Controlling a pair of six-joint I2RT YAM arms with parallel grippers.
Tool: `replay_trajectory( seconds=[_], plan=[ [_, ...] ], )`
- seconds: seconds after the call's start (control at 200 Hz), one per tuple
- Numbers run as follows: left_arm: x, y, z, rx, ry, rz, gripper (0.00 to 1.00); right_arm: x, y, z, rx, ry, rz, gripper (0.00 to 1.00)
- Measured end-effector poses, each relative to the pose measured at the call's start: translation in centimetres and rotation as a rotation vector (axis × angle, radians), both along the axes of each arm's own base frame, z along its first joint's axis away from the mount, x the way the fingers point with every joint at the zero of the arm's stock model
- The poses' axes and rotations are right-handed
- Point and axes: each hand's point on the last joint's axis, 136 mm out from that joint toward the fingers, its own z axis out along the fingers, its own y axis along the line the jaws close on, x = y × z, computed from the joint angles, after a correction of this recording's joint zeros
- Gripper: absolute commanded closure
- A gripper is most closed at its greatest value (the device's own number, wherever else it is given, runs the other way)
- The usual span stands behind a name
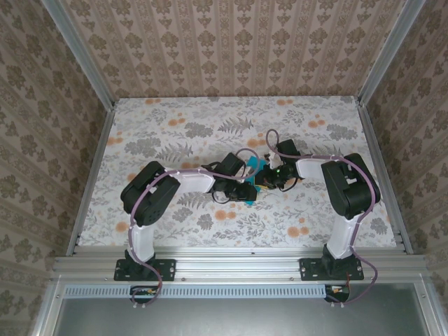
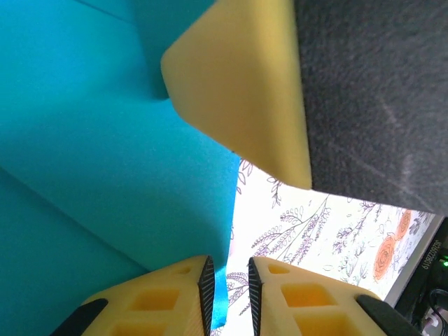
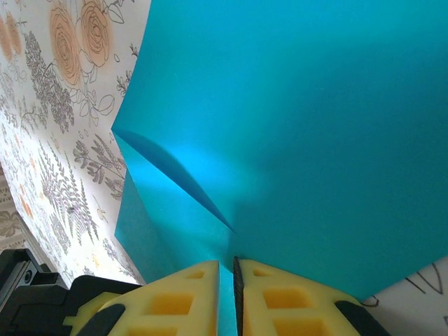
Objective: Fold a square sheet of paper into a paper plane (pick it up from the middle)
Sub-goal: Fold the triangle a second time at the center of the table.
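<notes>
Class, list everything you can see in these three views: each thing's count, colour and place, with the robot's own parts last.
sheet of paper: one, teal-blue, creased, at the table's middle between the pincers
tablecloth: one, white with grey and orange flowers, covering the table
walls: three, beige patterned, around the table
frame rail: one, silver, near edge
left arm, right arm: two, black and white, bases on the rail
left pincer: one, yellow, slightly open at the paper's edge
right pincer: one, yellow, slightly open at the paper
</notes>
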Motion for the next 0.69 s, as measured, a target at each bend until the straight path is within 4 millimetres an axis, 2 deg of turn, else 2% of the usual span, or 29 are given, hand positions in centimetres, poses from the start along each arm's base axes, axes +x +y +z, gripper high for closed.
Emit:
replay_trajectory(
  seconds=[0.345, 0.695],
  plan=[
    [-2.1, 0.3, 0.0, 0.028, 0.004, -0.033, 0.76, -0.3, -0.1, -0.1, -0.005, 0.010, 0.006, 0.85],
    [-3.1, 0.6, -0.2, 0.066, -0.009, -0.065, 0.76, -0.3, -0.1, -0.1, -0.008, 0.005, 0.014, 0.85]
  ],
)
